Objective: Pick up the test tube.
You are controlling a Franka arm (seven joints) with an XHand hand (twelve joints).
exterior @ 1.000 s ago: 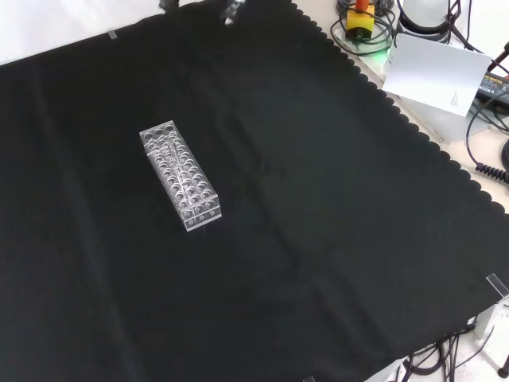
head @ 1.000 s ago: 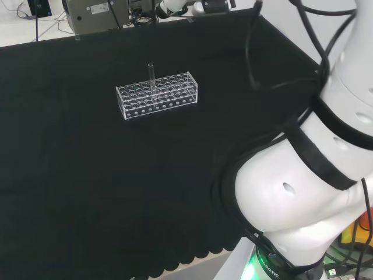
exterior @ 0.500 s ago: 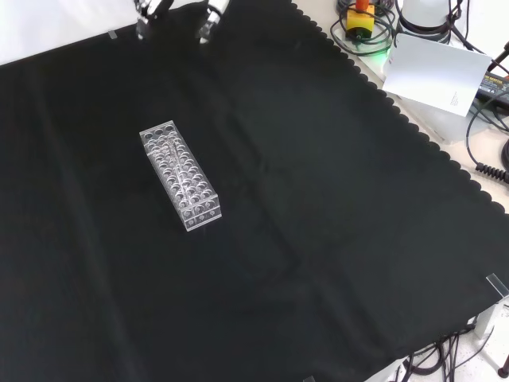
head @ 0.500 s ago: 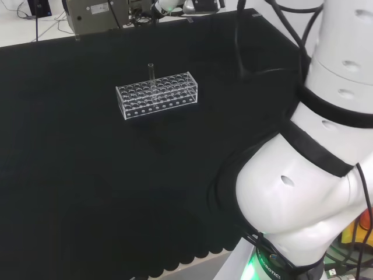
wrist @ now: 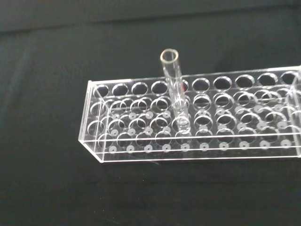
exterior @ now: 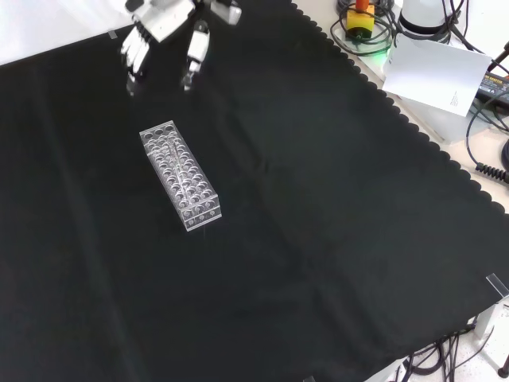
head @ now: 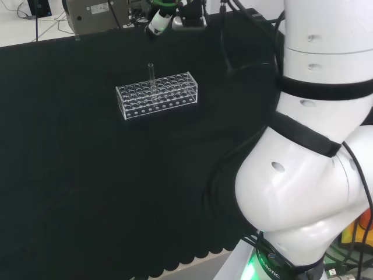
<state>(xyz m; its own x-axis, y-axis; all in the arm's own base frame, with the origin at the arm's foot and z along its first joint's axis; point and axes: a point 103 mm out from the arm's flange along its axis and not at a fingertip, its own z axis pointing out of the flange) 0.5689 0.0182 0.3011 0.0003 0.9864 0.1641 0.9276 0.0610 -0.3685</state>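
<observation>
Clear acrylic and glass are all that stand on the black cloth of the bench. From the head view, a see-through rack sits in the upper middle of the frame, and one test tube rises upright out of its middle row, near the middle of the rack's length. At the top of the frame, just right of the tube, part of the robot hand hangs above the cloth, well apart from the rack. The arm's white links crowd the right side.

From the front view, the rack lies at the left centre of the frame, running from upper left to lower right. The robot hand enters at the upper left, its fingers spread and pointing down toward the cloth, released and holding nothing, short of the rack's near end.

From the wrist view, the rack is close, and the test tube stands plumb in a hole, its open rim well above the top plate.

The tube looks light, stiff, smooth and breakable, so it would likely slip if pinched off-centre and crack if levered against the hole. The bare upper length above the rack is the place to take it, then lift straight up.
</observation>
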